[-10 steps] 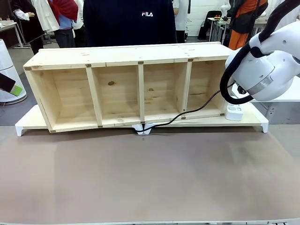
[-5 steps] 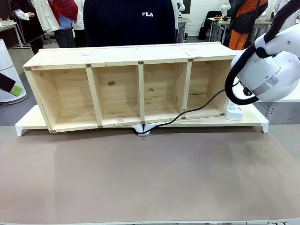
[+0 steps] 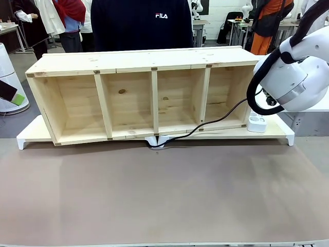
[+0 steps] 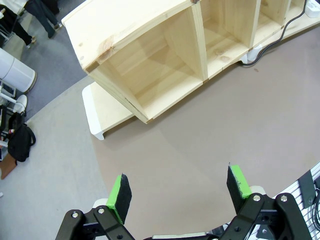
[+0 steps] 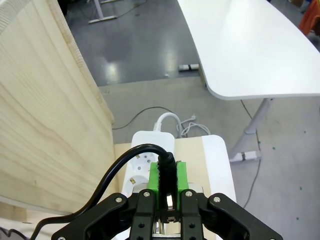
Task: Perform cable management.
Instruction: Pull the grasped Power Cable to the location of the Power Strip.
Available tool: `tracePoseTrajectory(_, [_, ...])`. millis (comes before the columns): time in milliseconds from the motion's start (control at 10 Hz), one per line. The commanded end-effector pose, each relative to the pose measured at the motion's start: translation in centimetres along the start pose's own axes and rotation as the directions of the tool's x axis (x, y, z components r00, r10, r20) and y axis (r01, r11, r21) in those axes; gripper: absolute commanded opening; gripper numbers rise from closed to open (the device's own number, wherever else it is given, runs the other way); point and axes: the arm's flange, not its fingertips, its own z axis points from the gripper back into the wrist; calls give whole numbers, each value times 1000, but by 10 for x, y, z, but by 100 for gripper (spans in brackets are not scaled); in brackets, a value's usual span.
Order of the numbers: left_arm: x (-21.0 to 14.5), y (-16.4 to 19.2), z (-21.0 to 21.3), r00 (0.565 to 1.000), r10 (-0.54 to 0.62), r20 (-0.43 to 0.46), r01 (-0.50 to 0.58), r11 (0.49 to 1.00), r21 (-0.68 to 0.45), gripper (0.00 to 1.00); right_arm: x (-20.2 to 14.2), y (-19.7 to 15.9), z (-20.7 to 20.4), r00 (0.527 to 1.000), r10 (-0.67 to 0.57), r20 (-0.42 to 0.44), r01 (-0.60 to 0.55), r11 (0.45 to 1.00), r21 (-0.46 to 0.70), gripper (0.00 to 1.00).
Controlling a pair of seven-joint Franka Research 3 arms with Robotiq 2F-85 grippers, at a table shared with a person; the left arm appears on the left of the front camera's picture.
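The thin black cable (image 3: 216,117) runs from a white clip (image 3: 157,142) at the shelf's front edge, across the right compartment's floor, and up behind my right arm (image 3: 288,77). My right gripper (image 5: 168,181) is shut on its black plug (image 5: 166,164), just above the white power strip (image 5: 149,150). The cord curls off to the left of the fingers (image 5: 107,175). The strip (image 3: 257,122) lies on the white board beside the shelf's right end. High over the table's left side, my left gripper (image 4: 179,187) hangs open with nothing between its green pads (image 4: 120,192).
A long wooden shelf (image 3: 139,95) with several open compartments lies on a white board (image 3: 31,135) across the far side of the table. A person in a dark top (image 3: 141,23) stands behind it. A brown mat (image 3: 164,190) covers the table. A white desk (image 5: 250,45) is beyond the strip.
My right arm has shifted a little to the right, carrying the plug end of the cable with it. It has held still over the last half second.
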Motion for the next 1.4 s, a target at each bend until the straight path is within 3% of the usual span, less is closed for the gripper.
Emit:
tracePoseTrajectory(0, [0, 0, 0, 1000, 4, 1, -4, 1000, -5, 100, 1, -1, 1, 1000, 0, 7, 0, 1000, -5, 16])
tracePoseTrajectory(1300, [0, 0, 0, 1000, 4, 1, -4, 1000, -5, 100, 1, -1, 1, 1000, 0, 7, 0, 1000, -5, 16])
